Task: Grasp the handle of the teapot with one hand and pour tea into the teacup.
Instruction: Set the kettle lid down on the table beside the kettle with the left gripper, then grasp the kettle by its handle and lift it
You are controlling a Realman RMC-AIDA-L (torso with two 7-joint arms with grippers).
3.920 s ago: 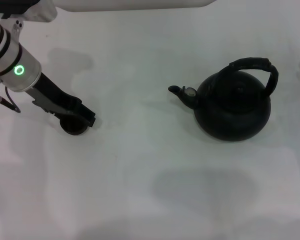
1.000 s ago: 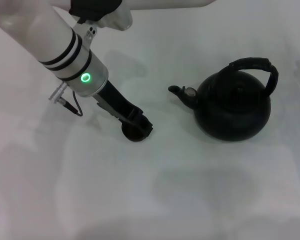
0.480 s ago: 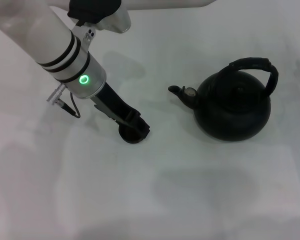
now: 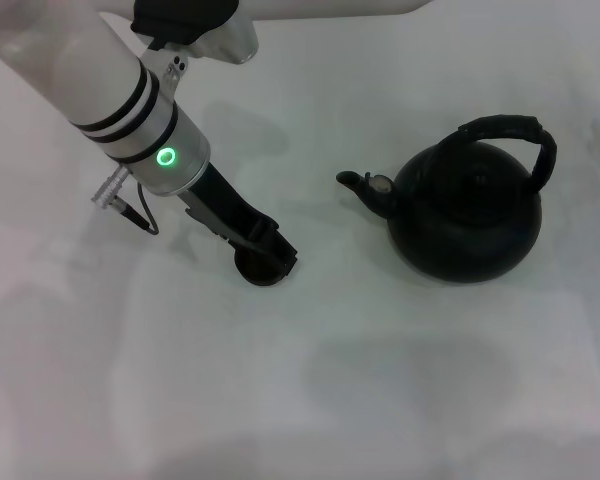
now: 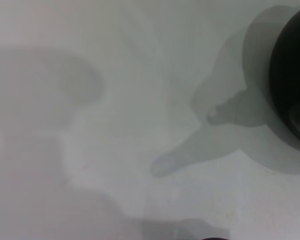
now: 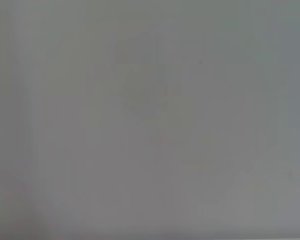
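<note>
Down at the small round black teacup (image 4: 261,267), the left gripper (image 4: 270,250), black fingers pressed to the cup's rim; whether clamped on it or merely resting against it, impossible to tell from here. Cup low on the white table (image 4: 310,400), well apart from the large round matte black teapot (image 4: 467,210). From the gripper, teapot off toward the robot's right, and slightly farther back. Short curved spout (image 4: 365,187) aimed straight back at the cup side, so the pot's long axis running roughly along the line from pot to cup. Thick black arched handle (image 4: 515,135) hooped over the pot's top, on the far side from the cup, untouched. Right gripper nowhere in sight. By the look of it, handle nearer the right arm's side; the grasp not yet made.
</note>
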